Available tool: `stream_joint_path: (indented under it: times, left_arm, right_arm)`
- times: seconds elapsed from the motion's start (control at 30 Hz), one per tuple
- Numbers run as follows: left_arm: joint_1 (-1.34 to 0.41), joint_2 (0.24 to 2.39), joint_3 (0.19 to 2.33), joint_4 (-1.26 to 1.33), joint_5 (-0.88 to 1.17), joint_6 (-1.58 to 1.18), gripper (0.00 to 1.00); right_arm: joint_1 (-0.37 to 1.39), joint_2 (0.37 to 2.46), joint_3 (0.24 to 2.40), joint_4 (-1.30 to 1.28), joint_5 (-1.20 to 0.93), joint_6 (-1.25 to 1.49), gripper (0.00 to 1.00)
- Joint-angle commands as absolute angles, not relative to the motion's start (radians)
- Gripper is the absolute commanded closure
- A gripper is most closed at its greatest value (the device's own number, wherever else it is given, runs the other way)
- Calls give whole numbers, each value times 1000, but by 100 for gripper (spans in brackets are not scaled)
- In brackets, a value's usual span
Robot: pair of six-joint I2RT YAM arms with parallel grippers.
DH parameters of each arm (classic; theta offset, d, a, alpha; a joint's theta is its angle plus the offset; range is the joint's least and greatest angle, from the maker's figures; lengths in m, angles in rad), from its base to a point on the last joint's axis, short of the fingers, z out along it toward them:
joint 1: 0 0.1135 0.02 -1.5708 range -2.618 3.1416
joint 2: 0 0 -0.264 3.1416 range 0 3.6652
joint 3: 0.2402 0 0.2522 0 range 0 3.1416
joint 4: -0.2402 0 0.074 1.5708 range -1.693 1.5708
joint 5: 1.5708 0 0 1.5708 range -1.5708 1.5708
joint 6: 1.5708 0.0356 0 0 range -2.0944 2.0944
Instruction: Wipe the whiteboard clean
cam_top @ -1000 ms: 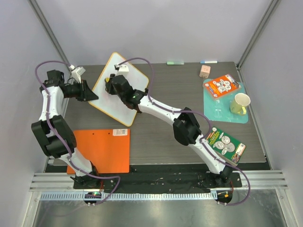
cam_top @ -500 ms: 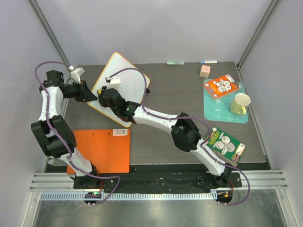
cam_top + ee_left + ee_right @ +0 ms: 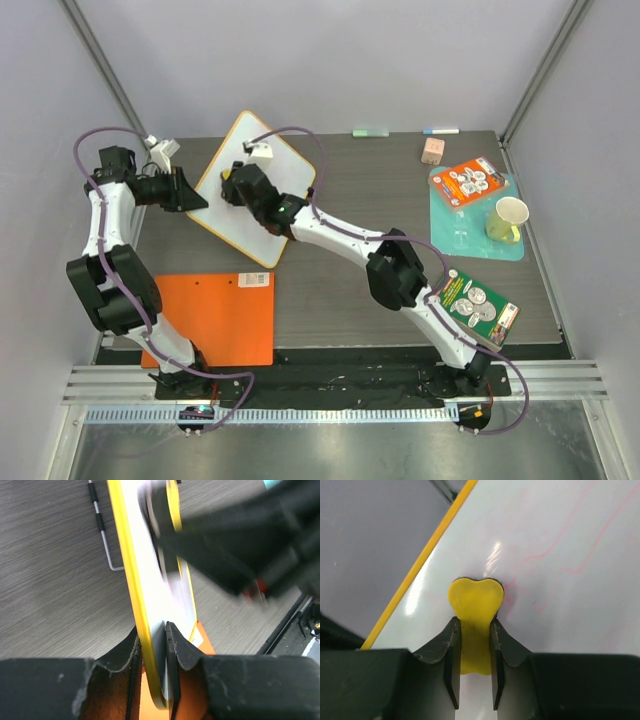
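The whiteboard is white with a yellow rim and lies tilted at the table's back left. My left gripper is shut on its left edge; in the left wrist view the fingers pinch the yellow rim. My right gripper is shut on a yellow eraser and presses it on the board's surface near the rim. Faint pink marks run to the eraser's right.
An orange clipboard-like sheet lies at the front left. A teal mat with an orange package and a yellow cup is at the right. A green package lies front right. A pink block and markers sit at the back edge.
My right gripper with the eraser swept down-left across the board, then came back up toward the middle left. The board shifted slightly with the stroke. The left gripper kept its hold.
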State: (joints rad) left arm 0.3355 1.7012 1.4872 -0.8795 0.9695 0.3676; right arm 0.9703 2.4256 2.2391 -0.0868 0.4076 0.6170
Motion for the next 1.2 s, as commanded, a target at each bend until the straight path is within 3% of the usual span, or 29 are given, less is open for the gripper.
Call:
stream_joint_path:
  times: [0.0,0.23,0.63,0.97,1.17]
  left_arm:
    - [301,1626,1523,-880,1068,396,100]
    - [295,1625,1542,-887,1077,385,100]
    - [265,1623,1540,-845,1075,334,100]
    - [256,1606,1532,-841,1063,331,100]
    - [258,1608,1532,-842,1061,334,100]
  right_arm:
    - [874,2506,2287,-138,397,649,99]
    - [885,2542,2326,-140,316,617,99]
    - [1040,2457,2215,-52,241,568,99]
    - [942,2534,2286,-64,414,627,99]
    - [839,2569,2295,-95,362,700,99]
